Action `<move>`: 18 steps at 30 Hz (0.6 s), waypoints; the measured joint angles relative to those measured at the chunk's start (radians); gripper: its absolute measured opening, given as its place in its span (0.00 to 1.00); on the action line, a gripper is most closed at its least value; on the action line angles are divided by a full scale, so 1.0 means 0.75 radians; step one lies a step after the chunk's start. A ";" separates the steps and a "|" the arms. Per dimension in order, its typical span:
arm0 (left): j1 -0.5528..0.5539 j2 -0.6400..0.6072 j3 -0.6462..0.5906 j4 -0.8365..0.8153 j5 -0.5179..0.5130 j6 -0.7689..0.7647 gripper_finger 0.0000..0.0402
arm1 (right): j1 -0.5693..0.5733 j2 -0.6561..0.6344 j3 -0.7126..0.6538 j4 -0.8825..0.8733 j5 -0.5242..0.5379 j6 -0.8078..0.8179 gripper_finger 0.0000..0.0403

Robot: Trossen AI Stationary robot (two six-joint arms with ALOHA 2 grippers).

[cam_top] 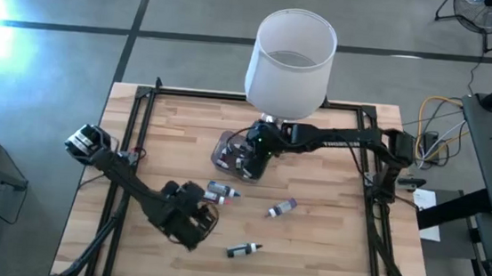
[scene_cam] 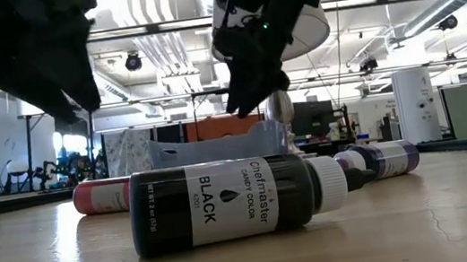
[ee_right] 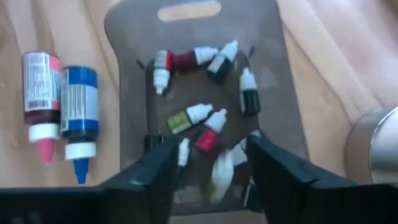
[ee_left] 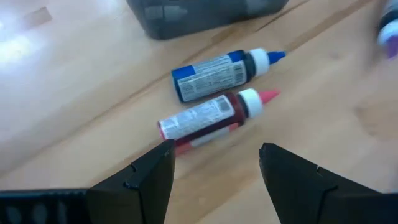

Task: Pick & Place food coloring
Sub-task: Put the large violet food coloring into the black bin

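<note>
The right pincer (ee_right: pixel 208 165) hangs over the tub (cam_top: pixel 225 147) beside the lamp (cam_top: pixel 290 57), its fingers spread and grasping nothing, with several bottles (ee_right: pixel 200 114) lying loose in the tub below. The left pincer (ee_left: pixel 214 165) hovers released just above the red bottle (ee_left: pixel 208 118) and blue bottle (ee_left: pixel 221 71), which lie side by side on the worktop (cam_top: pixel 325 252) near the tub. A purple bottle (cam_top: pixel 281 209) and a black bottle (cam_top: pixel 242 249) lie farther out on the wood.

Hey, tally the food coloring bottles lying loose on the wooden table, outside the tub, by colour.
Blue-labelled small plastic bottle: 1
Red small plastic bottle: 1
Purple small plastic bottle: 1
Black small plastic bottle: 1
Total: 4 loose. More lie inside the greyish translucent plastic tub, too jumbled to count.
</note>
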 joint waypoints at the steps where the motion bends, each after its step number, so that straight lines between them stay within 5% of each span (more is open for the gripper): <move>1: 0.023 -0.001 0.000 0.000 0.018 0.054 0.52 | 0.001 -0.011 0.000 0.000 0.001 -0.014 0.52; 6: 0.126 -0.002 0.000 0.024 0.074 0.415 0.52 | 0.079 -0.098 0.000 -0.005 0.003 -0.182 0.68; 13: 0.194 -0.002 0.000 0.251 0.116 1.335 0.52 | 0.318 -0.187 -0.012 -0.195 0.152 -0.245 0.74; 18: 0.268 -0.002 -0.037 0.279 0.238 1.524 0.52 | 0.501 -0.200 -0.061 -0.289 0.263 -0.045 0.73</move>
